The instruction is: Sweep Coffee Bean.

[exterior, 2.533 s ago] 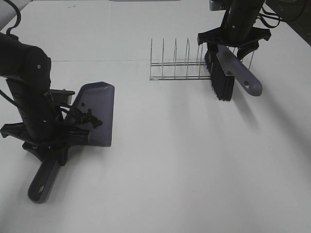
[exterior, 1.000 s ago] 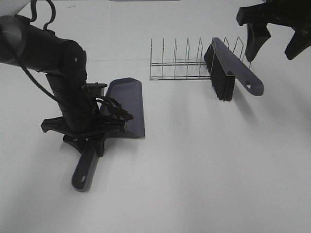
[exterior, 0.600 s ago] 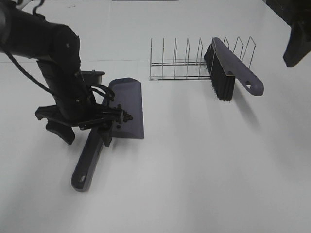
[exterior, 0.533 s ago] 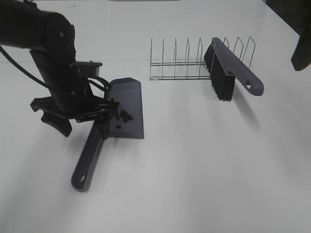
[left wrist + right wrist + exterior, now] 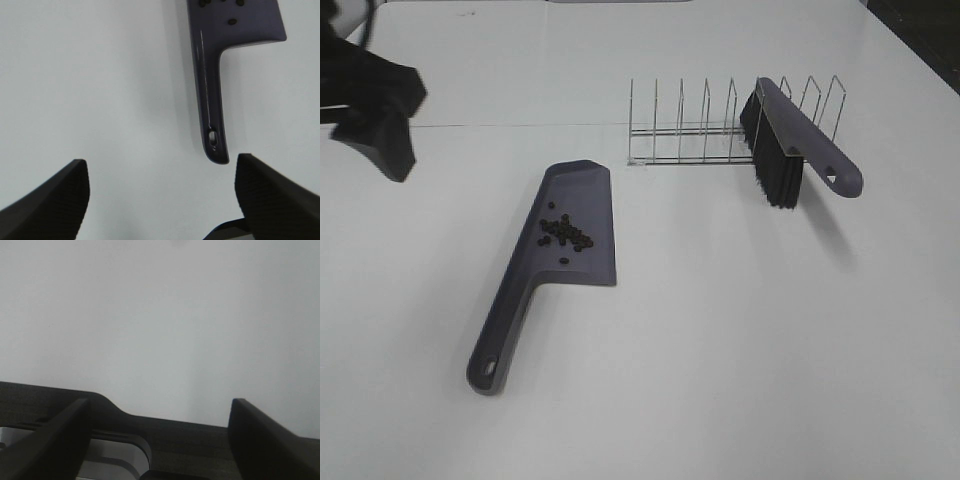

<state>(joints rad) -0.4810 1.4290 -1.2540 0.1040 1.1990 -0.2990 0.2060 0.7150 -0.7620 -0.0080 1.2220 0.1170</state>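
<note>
Apparently the sweeping is done: from the high camera the coffee beans (image 5: 565, 233) sit in a loose cluster on the pan of the dustpan (image 5: 582, 195), which lies flat on the counter (image 5: 720, 350) towards its left side, while the brush (image 5: 790, 142) leans in the wire rack (image 5: 690, 135) near the far edge, parked out of the way. In the left wrist view the left pincer (image 5: 160, 192) hangs spread wide and empty above the dustpan's handle (image 5: 210, 110), consistent with a tool set down. The right wrist view shows the right pincer (image 5: 160, 432) equally wide, holding nothing, over bare counter.

white table (image 5: 720, 330), even light, possibly dark floor beyond
</note>
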